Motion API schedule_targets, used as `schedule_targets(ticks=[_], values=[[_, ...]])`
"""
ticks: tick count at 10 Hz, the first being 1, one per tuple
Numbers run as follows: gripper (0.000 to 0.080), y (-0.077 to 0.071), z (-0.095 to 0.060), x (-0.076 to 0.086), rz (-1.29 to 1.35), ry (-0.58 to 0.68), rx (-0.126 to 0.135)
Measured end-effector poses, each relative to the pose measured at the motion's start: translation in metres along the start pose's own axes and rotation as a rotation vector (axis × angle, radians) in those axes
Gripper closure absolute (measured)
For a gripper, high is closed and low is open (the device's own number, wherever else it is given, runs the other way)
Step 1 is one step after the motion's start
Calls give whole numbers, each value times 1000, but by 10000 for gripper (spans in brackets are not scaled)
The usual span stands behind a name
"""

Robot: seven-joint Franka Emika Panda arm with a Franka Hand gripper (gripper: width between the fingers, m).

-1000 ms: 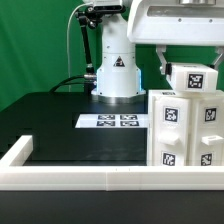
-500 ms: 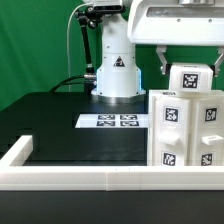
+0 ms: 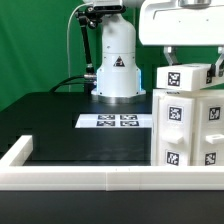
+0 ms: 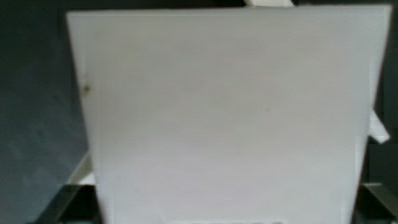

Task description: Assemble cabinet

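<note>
The marker board (image 3: 115,121) lies mid-desk before the robot's white base (image 3: 115,60), clear of the work. At the desk's edge on the exterior view's right stands the cabinet body (image 3: 190,130), cut off by the frame; the small block (image 3: 188,78) is at its top, pinched by the gripper (image 3: 192,62). A blank white face (image 4: 222,110) fills the wrist view, the fingers showing at the bottom corners. Black desk (image 3: 60,125), white rim (image 3: 80,178), green backdrop (image 3: 35,50)

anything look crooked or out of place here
Nothing stands out. The small block, held in the gripper, sits roughly level right over the cabinet body, and the marker board lies flat.
</note>
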State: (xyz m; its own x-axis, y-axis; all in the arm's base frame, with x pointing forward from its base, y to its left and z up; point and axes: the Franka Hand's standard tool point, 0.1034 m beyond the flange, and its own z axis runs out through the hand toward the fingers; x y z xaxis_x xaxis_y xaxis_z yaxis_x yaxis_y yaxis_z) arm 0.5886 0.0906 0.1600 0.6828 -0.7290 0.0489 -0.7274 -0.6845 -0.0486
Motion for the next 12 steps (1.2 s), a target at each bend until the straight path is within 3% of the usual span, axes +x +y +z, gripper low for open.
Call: schedule_targets(ticks=[12], values=[[236, -5, 3, 2, 861, -47, 9]])
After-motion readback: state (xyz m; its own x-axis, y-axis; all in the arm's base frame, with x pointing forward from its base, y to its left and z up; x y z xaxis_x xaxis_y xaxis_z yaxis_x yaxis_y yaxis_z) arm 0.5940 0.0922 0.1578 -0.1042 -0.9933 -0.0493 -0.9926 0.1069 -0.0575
